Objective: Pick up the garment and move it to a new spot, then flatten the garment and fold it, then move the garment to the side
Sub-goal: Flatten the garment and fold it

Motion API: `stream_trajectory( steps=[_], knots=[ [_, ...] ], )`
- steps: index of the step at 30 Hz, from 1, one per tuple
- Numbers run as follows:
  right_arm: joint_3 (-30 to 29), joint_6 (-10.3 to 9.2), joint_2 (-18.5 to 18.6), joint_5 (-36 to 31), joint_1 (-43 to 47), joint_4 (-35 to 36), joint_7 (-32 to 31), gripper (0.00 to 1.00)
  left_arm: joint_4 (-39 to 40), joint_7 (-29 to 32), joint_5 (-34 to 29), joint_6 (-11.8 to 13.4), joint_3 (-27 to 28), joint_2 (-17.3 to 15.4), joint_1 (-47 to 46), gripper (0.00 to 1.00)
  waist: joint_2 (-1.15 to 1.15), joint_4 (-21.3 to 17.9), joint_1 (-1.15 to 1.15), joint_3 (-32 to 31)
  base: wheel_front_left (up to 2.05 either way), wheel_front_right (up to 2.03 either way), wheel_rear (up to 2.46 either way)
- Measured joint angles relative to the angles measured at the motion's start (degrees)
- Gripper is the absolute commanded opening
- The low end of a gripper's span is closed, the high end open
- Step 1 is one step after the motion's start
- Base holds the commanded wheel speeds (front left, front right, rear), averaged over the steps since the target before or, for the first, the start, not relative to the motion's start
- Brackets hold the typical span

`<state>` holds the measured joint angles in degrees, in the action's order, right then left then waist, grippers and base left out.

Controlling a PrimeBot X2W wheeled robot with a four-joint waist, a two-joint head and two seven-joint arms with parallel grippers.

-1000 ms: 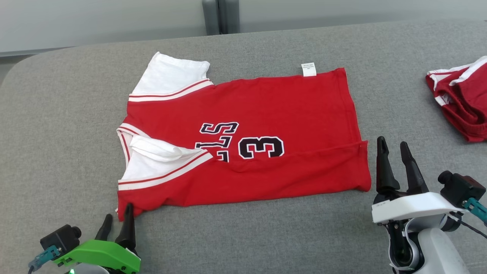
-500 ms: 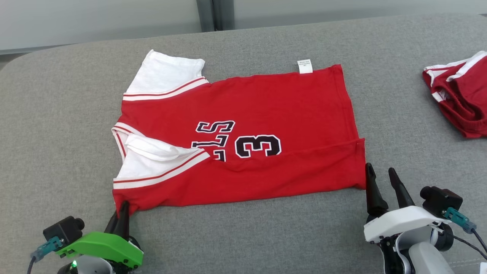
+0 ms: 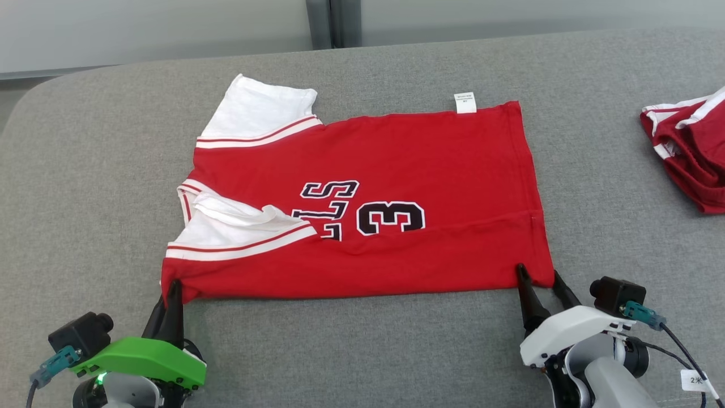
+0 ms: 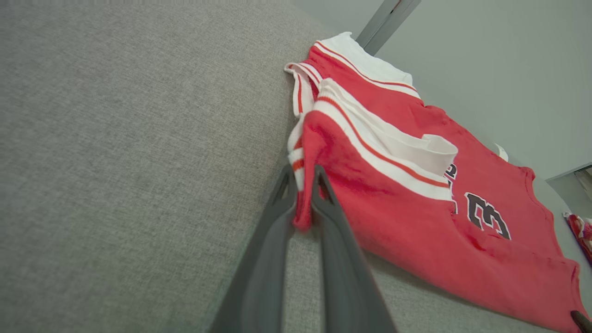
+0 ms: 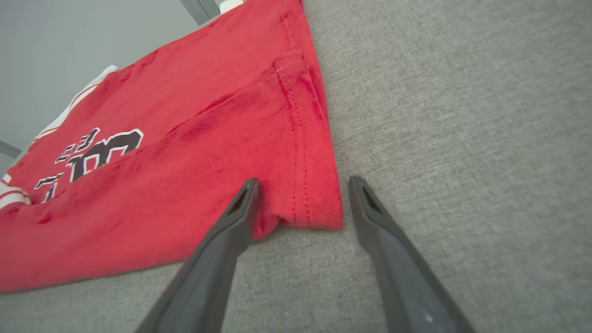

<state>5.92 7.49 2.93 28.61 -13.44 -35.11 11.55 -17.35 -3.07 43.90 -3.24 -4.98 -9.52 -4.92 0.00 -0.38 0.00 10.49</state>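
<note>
The garment (image 3: 396,170), a red jersey with white sleeves and a black "3", lies partly folded on the grey padded surface (image 3: 362,351). My left gripper (image 3: 170,289) is shut on the garment's near-left corner; the left wrist view shows red cloth (image 4: 407,208) pinched between the fingers of that gripper (image 4: 303,185). My right gripper (image 3: 538,277) stands open at the near-right hem corner. In the right wrist view the gripper (image 5: 303,185) straddles that corner of the garment (image 5: 185,138), one finger on the cloth's edge, the other on bare grey surface.
A second red and white piece of clothing (image 3: 688,164) lies bunched at the right edge of the surface. Beyond the far edge are a pale wall and a grey post (image 3: 323,22). Open grey surface lies to the left and near side.
My left gripper has shut on the near-left corner. My right gripper has moved left and nearer, from beside the hem to around the near-right corner, still open.
</note>
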Motion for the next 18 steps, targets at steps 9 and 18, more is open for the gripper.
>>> stream_trajectory(
  steps=[9, 18],
  knots=[
    [0.5, -0.01, -0.1, 3.4, -2.0, -3.1, 0.7, 0.0, 1.5, -0.3, -0.1, -0.3, -0.1, -1.2, 0.8, 0.0, 0.0, 0.2, 0.0, -1.6, 0.0, 0.0, 0.0],
    [-3.2, 0.05, 2.1, 2.5, 4.7, 8.5, -4.0, 0.0, 7.3, 4.3, 1.6, -0.7, -0.7, -3.7, 7.0, 0.0, 0.0, -0.4, 0.0, -3.2, 0.0, 0.0, 0.0]
  ],
)
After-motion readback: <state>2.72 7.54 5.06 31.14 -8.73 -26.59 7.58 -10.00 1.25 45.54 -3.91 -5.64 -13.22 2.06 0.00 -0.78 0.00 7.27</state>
